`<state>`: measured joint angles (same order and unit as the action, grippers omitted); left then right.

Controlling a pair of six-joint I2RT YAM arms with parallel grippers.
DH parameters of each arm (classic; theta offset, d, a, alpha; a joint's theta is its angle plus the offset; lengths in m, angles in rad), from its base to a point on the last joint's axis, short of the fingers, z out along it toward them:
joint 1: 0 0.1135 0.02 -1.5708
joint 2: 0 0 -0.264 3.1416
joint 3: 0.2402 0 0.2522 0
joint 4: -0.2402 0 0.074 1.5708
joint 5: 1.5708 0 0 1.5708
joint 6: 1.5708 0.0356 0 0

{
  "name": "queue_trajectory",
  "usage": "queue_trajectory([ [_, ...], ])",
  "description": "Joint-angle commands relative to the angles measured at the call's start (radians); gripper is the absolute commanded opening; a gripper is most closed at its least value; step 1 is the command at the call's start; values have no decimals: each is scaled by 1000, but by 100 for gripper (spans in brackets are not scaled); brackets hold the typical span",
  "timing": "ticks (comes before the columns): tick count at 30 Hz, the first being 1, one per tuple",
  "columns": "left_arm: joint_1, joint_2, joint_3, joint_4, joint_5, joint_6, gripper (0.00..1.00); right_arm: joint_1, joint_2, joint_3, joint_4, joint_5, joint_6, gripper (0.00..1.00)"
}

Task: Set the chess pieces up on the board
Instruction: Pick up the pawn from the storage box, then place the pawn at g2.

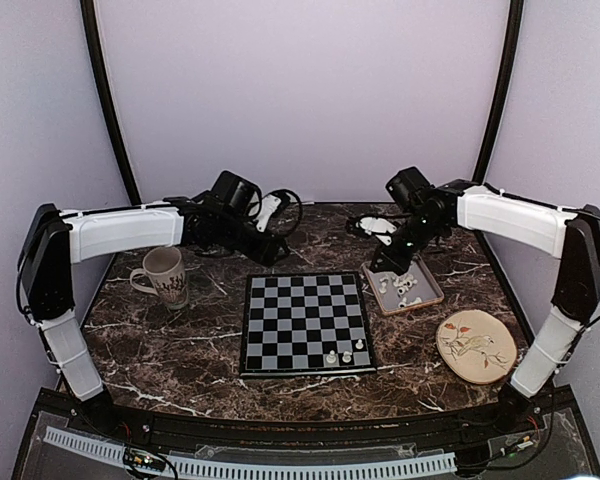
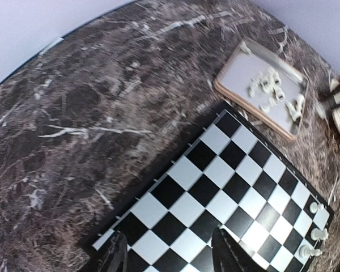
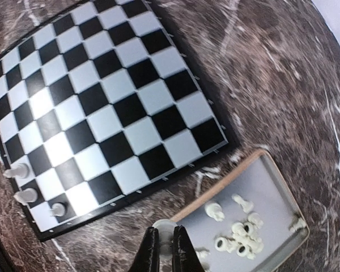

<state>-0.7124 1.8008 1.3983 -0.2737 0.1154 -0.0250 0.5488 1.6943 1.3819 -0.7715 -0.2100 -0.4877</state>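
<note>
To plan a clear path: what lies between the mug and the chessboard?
Nothing. In the top view, only bare marble table separates the mug from the chessboard.

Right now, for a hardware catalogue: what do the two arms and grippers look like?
The left arm and right arm share white boxy shells, black joints and black wrist housings. Black cables loop by the left wrist. The left gripper and right gripper have slim dark fingers.
</note>
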Motion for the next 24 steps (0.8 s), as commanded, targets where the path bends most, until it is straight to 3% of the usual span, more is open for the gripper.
queue_trajectory([
  [1,73,-105,-39,93,32,-94,53,143,-32,-26,-38,-21,-61,6],
  [11,91,-153,-70,125,-2,-94,53,348,72,-56,-102,-1,-133,7],
  [24,91,-165,-70,123,-6,-85,54,390,182,-45,-76,34,-102,8],
])
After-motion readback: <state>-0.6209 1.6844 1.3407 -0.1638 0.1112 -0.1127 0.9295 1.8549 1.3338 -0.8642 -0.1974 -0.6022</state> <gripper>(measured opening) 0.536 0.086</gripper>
